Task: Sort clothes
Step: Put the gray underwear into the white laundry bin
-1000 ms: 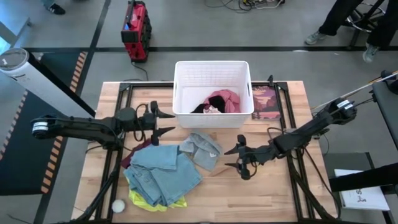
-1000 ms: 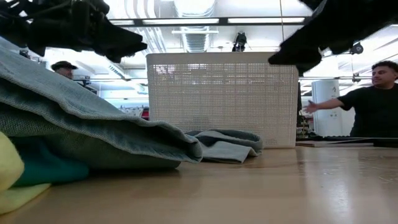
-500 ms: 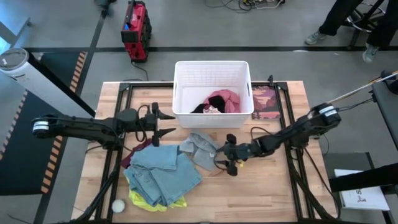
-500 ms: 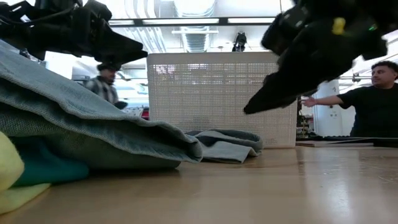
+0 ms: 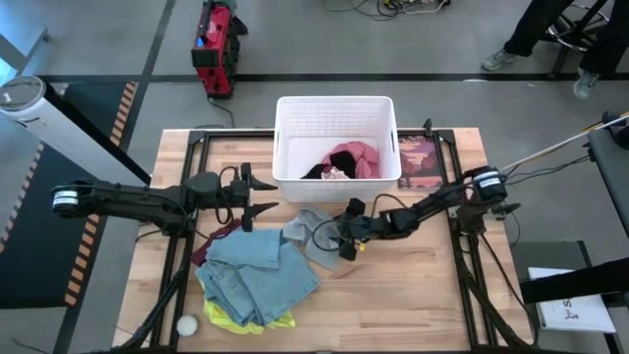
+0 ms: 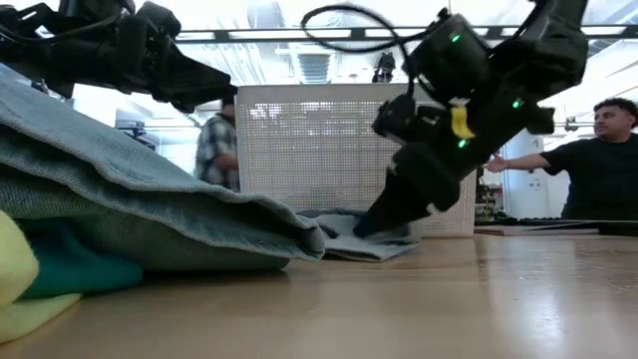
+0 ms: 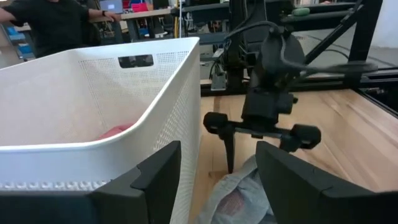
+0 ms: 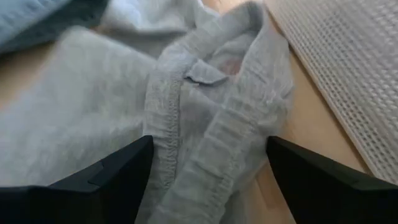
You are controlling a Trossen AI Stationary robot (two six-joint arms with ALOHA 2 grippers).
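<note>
Wooden worktop (image 5: 413, 295), frame centre: right gripper (image 5: 342, 236) open, fingers astride grey garment (image 5: 316, 234); left gripper (image 5: 265, 194) open, upper left.

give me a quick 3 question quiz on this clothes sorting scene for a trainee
1. True or false: the white basket already holds a pink garment.
2. Which gripper is down at the small grey garment? A) left gripper B) right gripper C) neither
3. Fill in: the right gripper's fingers stand ____ on either side of the grey fabric.

Key
1. True
2. B; the left gripper hovers by the basket's front left corner.
3. Open; nothing is gripped yet.
</note>
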